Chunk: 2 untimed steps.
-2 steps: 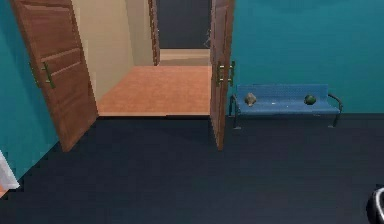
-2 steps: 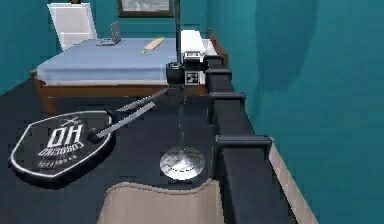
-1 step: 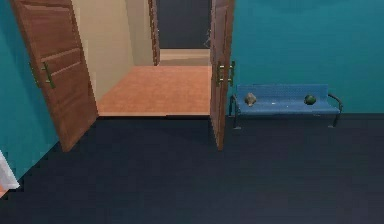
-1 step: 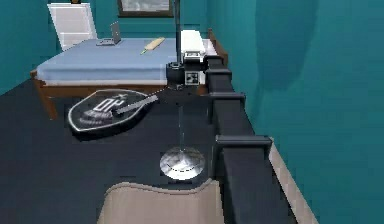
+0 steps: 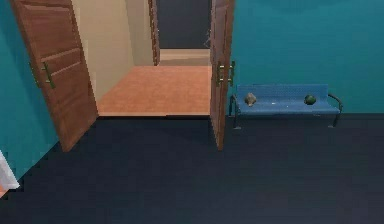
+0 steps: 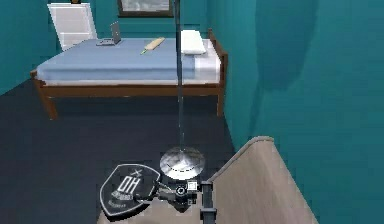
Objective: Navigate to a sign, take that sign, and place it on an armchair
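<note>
jaws at perhaps shield-shaped sign (image 6: 125,188)

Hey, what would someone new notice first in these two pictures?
A wooden bed with a blue cover stands at the arm side view's top left, and a dark shield-shaped sign shows near its bottom edge. In the forward view, wooden doors open onto an orange floor.

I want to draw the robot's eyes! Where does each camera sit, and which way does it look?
Forward view: on the robot, looking ahead and slightly down at an open doorway and a blue bench.
Arm side view: on the robot's body, looking sideways at a bed; the arm and pincer show low down, near a dark sign.
Shared: teal walls and dark floor.
</note>
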### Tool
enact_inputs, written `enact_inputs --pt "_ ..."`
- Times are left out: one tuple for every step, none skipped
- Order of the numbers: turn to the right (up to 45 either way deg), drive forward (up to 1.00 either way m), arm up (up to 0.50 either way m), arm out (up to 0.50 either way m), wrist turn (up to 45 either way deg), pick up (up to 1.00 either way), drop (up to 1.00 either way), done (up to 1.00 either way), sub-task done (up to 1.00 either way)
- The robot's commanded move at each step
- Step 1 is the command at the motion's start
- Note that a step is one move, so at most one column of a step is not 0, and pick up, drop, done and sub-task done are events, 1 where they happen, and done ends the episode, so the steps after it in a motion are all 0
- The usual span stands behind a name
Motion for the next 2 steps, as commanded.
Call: enact_inputs --pt "0.0 0.00 -0.32 0.00 0.0 0.00 0.00 0.00 0.00" --pt "0.0 0.00 0.00 0.00 0.0 0.00 1.00 0.00 0.00"
